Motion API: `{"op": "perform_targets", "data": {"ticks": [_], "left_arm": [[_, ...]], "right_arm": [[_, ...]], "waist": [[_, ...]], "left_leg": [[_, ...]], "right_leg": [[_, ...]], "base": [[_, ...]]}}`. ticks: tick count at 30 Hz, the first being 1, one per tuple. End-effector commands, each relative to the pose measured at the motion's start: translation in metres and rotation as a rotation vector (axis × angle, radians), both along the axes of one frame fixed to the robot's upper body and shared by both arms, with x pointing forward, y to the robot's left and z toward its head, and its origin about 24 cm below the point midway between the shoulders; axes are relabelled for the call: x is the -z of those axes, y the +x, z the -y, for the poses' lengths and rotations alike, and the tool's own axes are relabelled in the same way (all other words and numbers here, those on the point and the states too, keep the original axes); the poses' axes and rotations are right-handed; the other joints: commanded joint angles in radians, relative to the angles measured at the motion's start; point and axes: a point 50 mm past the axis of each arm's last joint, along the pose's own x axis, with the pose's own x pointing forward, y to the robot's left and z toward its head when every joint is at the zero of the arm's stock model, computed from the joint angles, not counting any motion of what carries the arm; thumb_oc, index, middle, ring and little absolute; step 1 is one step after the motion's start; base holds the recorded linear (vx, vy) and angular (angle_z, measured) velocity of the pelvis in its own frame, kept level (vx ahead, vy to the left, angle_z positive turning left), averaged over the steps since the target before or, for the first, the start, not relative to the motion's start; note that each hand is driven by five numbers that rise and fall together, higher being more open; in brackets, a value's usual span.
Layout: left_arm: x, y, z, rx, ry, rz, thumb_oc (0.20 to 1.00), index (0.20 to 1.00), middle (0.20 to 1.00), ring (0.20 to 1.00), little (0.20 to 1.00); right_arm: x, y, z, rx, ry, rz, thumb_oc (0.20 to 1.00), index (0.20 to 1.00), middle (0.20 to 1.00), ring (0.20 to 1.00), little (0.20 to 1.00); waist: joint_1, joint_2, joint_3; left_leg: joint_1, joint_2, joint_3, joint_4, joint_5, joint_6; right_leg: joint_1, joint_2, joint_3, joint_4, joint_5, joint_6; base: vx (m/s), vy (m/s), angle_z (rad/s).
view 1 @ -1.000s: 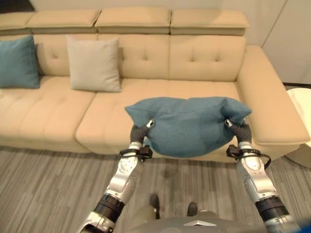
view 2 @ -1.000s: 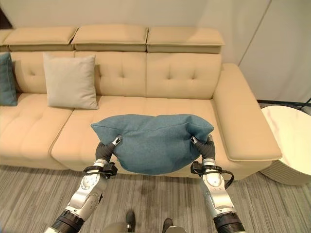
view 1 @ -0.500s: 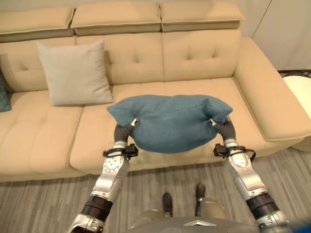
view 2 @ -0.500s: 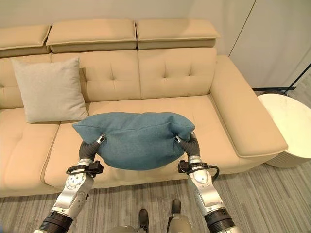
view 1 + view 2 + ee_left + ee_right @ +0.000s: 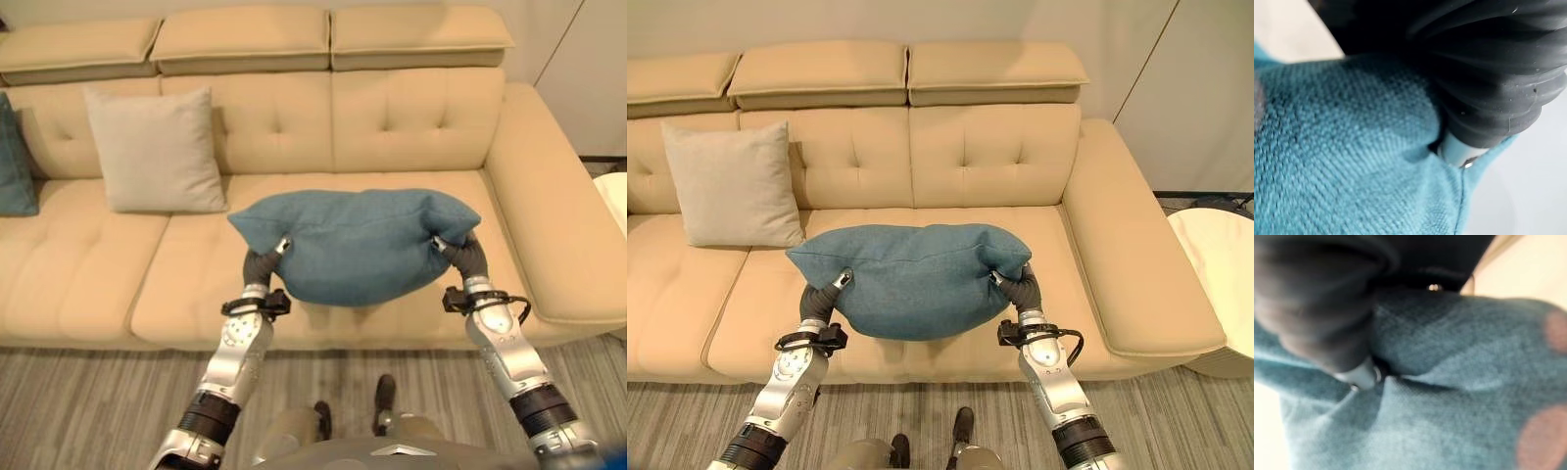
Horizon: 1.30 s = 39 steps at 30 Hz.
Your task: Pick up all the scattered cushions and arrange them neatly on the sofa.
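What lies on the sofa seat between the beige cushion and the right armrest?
In the left eye view, only the blue cushion, held above the seat by the left hand and right hand; around it the sofa seat is bare.

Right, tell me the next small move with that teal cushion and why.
Probably carry the teal cushion forward to the backrest. Left hand and right hand grip its ends above the sofa seat, and the spot right of the beige cushion is free.

Both arms fwd, L robot hand (image 5: 260,266) & R robot hand (image 5: 469,257) raised, fingers buried in fabric
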Motion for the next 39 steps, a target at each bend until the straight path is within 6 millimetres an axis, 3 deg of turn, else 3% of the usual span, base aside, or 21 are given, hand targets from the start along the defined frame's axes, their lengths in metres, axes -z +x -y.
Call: {"op": "perform_targets", "data": {"ticks": [1,2,7,12,14,16,18,21,25,31,33,39], "left_arm": [[-0.047,0.013,0.027,0.138,-0.017,0.245,0.2,0.2,0.2,0.2,0.2],[-0.048,0.015,0.027,0.139,0.0,0.243,0.2,0.2,0.2,0.2,0.2],[-0.047,0.012,0.027,0.143,-0.01,0.242,0.2,0.2,0.2,0.2,0.2],[-0.046,0.01,0.024,0.149,0.007,0.237,0.2,0.2,0.2,0.2,0.2],[-0.049,0.007,0.019,0.141,0.02,0.252,0.2,0.2,0.2,0.2,0.2],[-0.05,0.009,0.018,0.137,0.032,0.259,0.2,0.2,0.2,0.2,0.2],[-0.056,0.012,0.02,0.139,0.037,0.288,0.2,0.2,0.2,0.2,0.2],[-0.059,0.014,0.023,0.149,0.041,0.307,0.2,0.2,0.2,0.2,0.2],[-0.062,0.016,0.025,0.148,0.037,0.316,0.2,0.2,0.2,0.2,0.2],[-0.086,0.037,0.035,0.131,0.022,0.375,0.2,0.2,0.2,0.2,0.2],[-0.1,0.051,0.035,0.099,0.045,0.404,0.2,0.2,0.2,0.2,0.2],[-0.136,0.085,0.039,0.061,0.093,0.462,0.2,0.2,0.2,0.2,0.2]], "right_arm": [[-0.052,0.008,-0.024,-0.128,0.03,0.267,0.2,0.2,0.2,0.2,0.2],[-0.052,0.008,-0.021,-0.106,0.035,0.269,0.2,0.2,0.2,0.2,0.2],[-0.049,0.007,-0.023,-0.103,0.046,0.257,0.2,0.2,0.2,0.2,0.2],[-0.047,0.008,-0.028,-0.117,0.047,0.249,0.2,0.2,0.2,0.2,0.2],[-0.049,0.008,-0.035,-0.143,0.065,0.26,0.2,0.2,0.2,0.2,0.2],[-0.05,0.008,-0.039,-0.149,0.074,0.267,0.2,0.2,0.2,0.2,0.2],[-0.056,0.011,-0.039,-0.152,0.045,0.294,0.2,0.2,0.2,0.2,0.2],[-0.058,0.013,-0.038,-0.143,0.041,0.299,0.2,0.2,0.2,0.2,0.2],[-0.059,0.014,-0.032,-0.119,0.012,0.302,0.2,0.2,0.2,0.2,0.2],[-0.08,0.022,-0.017,-0.032,-0.071,0.371,0.2,0.2,0.2,0.2,0.2],[-0.095,0.032,-0.005,0.039,-0.075,0.418,0.2,0.2,0.2,0.2,0.2],[-0.121,0.064,-0.002,0.103,-0.078,0.442,0.2,0.2,0.2,0.2,0.2]], "waist": [[-0.004,-0.004,-0.058],[0.008,0.003,-0.057],[0.019,0.016,-0.063],[0.03,0.025,-0.085],[0.028,0.041,-0.067],[0.021,0.046,-0.06],[-0.004,0.049,-0.058],[-0.013,0.038,-0.059],[-0.02,0.028,-0.083],[-0.038,0.032,-0.089],[-0.049,0.038,-0.088],[-0.062,0.063,-0.058]], "left_leg": [[0.019,0.051,0.024,-0.099,-0.023,-0.034],[-0.028,0.04,0.059,-0.155,0.031,-0.035],[0.006,0.03,0.047,-0.223,0.046,-0.026],[0.087,0.01,0.061,-0.29,0.031,0.0],[0.124,0.008,0.076,-0.292,0.009,0.036],[0.135,0.008,0.068,-0.304,0.007,0.043],[0.146,-0.003,0.045,-0.318,0.002,0.036],[0.153,-0.011,0.033,-0.311,-0.012,0.029],[0.183,0.011,0.019,-0.329,-0.014,0.007],[0.218,0.05,0.005,-0.395,0.019,-0.024],[0.226,0.059,0.006,-0.428,0.038,-0.034],[0.184,0.059,0.002,-0.463,0.074,-0.046]], "right_leg": [[0.036,-0.029,0.012,0.09,-0.112,0.141],[0.066,-0.013,0.016,0.072,-0.125,0.144],[0.091,0.0,0.034,0.076,-0.143,0.146],[0.089,-0.025,0.045,0.147,-0.167,0.166],[-0.004,-0.072,0.073,0.343,-0.152,0.205],[-0.062,-0.07,0.118,0.393,-0.142,0.208],[-0.106,-0.067,0.196,0.258,-0.096,0.208],[-0.095,-0.068,0.217,0.193,-0.072,0.217],[-0.044,-0.057,0.189,0.126,-0.054,0.21],[0.018,-0.025,0.14,0.055,-0.067,0.189],[0.03,-0.017,0.129,0.033,-0.07,0.184],[-0.01,-0.013,0.123,0.013,-0.053,0.195]], "base": [[0.15,0.026,0.17],[0.1,0.024,0.17],[0.15,0.092,-0.06],[0.12,0.139,-0.36],[0.07,0.195,-0.15],[0.07,0.043,-0.23],[0.16,-0.09,0.15],[0.11,-0.113,0.38],[0.17,-0.207,0.32],[0.09,-0.152,0.08],[0.05,-0.072,-0.08],[-0.04,-0.014,0.05]]}}
